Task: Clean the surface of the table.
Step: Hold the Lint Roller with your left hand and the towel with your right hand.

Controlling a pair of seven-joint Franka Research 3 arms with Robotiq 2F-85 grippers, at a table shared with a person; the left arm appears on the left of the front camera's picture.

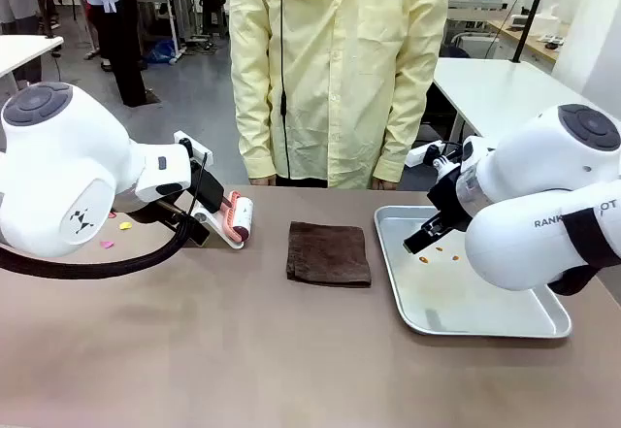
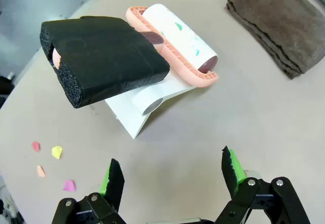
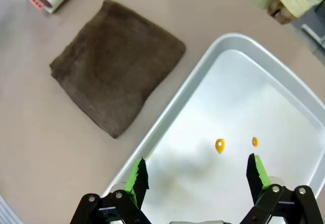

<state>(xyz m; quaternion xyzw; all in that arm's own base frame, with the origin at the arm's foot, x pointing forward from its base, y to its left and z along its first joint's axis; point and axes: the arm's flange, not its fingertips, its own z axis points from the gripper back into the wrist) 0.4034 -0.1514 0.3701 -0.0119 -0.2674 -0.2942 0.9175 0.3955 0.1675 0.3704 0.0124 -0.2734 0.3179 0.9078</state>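
Wide taupe-brown matte counter (image 1: 243, 350), foreground to far edge
Rigid, smooth, heavy: for wiping, not gripping. Spread apart, empty: left hand (image 2: 172, 176), right hand (image 3: 195, 176). Beyond: coloured paper scraps (image 2: 57, 152), pink lint roller (image 2: 175, 36) likely best held by soft black foam handle (image 2: 101, 56), limp folded brown cloth (image 1: 329, 253), steel tray (image 1: 466, 302). Readable on white right arm (image 1: 543, 244): "RANK", "OT"

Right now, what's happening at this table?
Nothing is held. The left tool hangs open over the table, just short of the lint roller, which sits on its white stand with coloured paper scraps nearby. The right tool hangs open over the steel tray, which holds three small yellow bits. A folded brown cloth lies between roller and tray. A person stands at the far edge.
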